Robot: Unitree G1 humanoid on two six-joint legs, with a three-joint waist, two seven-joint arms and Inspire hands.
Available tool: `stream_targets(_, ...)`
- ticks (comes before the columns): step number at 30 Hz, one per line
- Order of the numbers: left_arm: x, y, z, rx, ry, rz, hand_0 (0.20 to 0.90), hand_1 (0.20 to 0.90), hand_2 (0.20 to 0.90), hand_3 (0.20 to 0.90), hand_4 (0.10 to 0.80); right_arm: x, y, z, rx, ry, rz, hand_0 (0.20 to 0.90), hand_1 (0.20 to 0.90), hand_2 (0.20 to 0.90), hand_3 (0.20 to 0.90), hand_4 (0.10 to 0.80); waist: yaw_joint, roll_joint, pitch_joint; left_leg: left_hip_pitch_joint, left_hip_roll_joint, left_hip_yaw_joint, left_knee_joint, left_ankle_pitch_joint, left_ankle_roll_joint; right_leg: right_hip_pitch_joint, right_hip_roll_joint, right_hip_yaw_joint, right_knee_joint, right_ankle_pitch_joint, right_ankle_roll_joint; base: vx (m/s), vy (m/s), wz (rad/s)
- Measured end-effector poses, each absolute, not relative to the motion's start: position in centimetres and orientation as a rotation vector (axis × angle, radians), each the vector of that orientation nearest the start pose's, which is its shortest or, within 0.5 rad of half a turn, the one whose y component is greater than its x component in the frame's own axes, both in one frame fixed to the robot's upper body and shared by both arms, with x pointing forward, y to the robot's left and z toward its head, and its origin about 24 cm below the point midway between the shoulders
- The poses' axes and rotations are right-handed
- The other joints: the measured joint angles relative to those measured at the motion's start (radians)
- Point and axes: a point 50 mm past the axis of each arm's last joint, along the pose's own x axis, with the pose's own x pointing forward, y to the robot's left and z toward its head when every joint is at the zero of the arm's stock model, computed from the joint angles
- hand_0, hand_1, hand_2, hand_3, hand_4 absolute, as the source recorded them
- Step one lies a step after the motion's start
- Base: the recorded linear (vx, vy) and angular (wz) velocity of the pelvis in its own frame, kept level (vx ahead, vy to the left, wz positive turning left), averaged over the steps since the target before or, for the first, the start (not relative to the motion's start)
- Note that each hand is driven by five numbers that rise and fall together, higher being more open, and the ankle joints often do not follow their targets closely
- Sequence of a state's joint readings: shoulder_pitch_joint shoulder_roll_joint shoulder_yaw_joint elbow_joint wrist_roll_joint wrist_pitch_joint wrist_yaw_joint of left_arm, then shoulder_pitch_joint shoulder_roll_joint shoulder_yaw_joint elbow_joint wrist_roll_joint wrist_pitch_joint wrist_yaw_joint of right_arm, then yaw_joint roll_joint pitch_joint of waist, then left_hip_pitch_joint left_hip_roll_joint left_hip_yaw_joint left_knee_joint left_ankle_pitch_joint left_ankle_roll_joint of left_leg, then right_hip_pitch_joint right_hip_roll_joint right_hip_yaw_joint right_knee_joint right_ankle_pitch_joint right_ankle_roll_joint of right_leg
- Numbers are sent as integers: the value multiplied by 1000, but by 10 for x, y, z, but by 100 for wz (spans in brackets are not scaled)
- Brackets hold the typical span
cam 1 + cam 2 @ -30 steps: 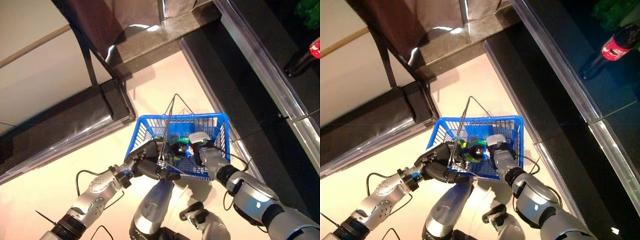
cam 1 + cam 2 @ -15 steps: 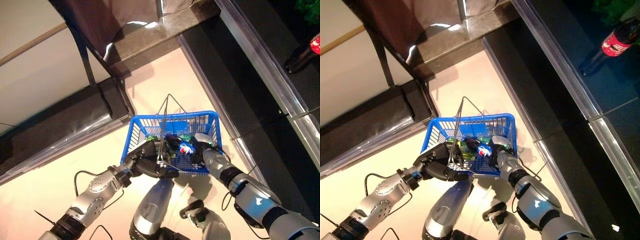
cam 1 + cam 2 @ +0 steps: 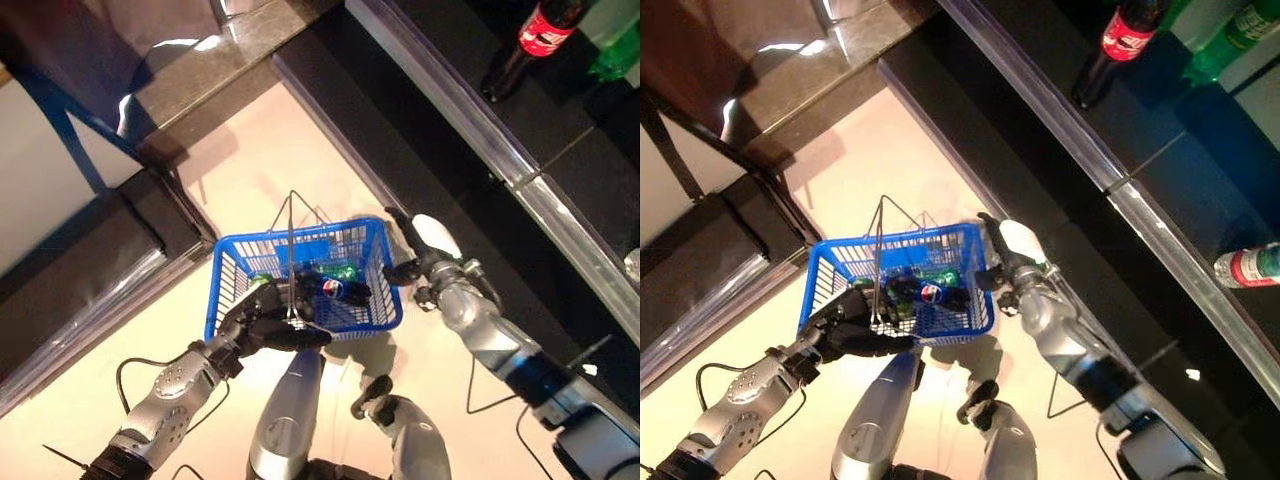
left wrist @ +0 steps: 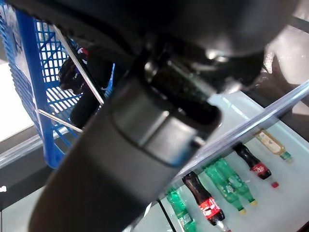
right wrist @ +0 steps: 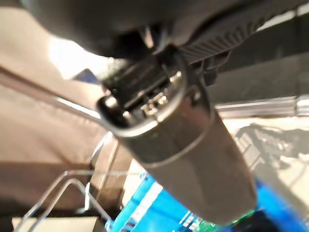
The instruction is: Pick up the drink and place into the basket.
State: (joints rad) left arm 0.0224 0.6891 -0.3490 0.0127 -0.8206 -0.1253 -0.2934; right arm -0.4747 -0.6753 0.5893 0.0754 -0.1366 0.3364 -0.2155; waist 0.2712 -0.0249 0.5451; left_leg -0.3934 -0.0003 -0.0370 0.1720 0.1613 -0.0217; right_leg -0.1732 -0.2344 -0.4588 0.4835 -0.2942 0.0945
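My left hand (image 3: 268, 318) is shut on the thin wire handles of the blue basket (image 3: 226, 290) and holds it up in front. A dark drink bottle (image 3: 336, 290) with a blue and red label lies inside the basket on top of green drinks (image 3: 344, 270). It also shows in the right eye view (image 3: 928, 293). My right hand (image 3: 425, 258), with a white cover on its back, is open and empty. It is just outside the basket's right wall, apart from the drink. The basket also shows in the left wrist view (image 4: 28, 77).
A dark shelf with a clear front rail (image 3: 455, 115) runs along the right. On it stand a cola bottle (image 3: 525, 38) and green bottles (image 3: 1230, 35), and another bottle (image 3: 1252, 266) stands further along. A dark counter (image 3: 90, 270) stands at the left.
My right hand has let go of the drink and drawn back out of the basket to the right. The drink now lies in the basket. The camera has shifted.
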Motion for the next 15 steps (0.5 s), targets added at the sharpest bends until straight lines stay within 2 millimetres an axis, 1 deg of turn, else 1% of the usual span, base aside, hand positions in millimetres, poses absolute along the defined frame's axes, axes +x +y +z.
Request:
stream_targets(2,231,198,43,-167,119,-504,300,300,300,200,100,308,-166,101,-895,-51,160,900,900,900,900,800,-6,-3,0,0,7,4,3,0,0,0,7,3,-2,3,-3,-4,-42,-6)
stream_targets(4,230,199,42,-165,117,-489,300,300,300,200,100,303,-162,103,-829,-63,195,900,900,900,900,800,-11,-7,0,0,12,5,4,0,-1,0,11,4,-2,5,-5,-8,-50,-3)
stream_targets(5,230,200,42,-158,116,-478,300,300,300,200,100,296,-157,104,-755,-79,230,900,900,900,900,800,-12,-11,0,0,16,5,4,1,-2,1,16,4,-4,6,-8,-13,-64,-3)
stream_targets(8,230,203,39,-141,111,-448,300,300,300,200,100,285,-150,106,-655,-112,294,900,900,900,900,800,-23,-24,0,5,23,6,5,1,-3,10,25,6,-13,11,-11,-9,-48,-4)
stream_targets(10,229,209,35,-114,120,-411,300,300,300,200,100,276,-148,105,-578,-120,337,900,900,900,900,800,-33,-47,-2,29,27,16,2,-1,-4,26,29,22,-19,14,-11,1,-36,-13)
stream_targets(13,227,215,26,-82,152,-354,300,300,300,200,100,266,-157,93,-486,-85,338,900,900,900,900,800,-43,-69,-3,77,37,33,-20,-7,-4,64,40,47,-48,28,-9,7,-41,-20)
stream_targets(14,221,221,18,-83,181,-302,300,300,300,200,100,261,-161,85,-432,-54,327,900,900,900,900,800,-51,-82,-5,105,45,52,-34,-7,-4,85,49,60,-72,36,-8,12,-46,-26)
stream_targets(15,218,225,12,-81,197,-262,300,300,300,200,100,257,-164,80,-406,-37,318,900,900,900,900,800,-58,-88,-6,123,48,59,-46,-6,-4,103,56,73,-92,43,-8,21,-53,-31)
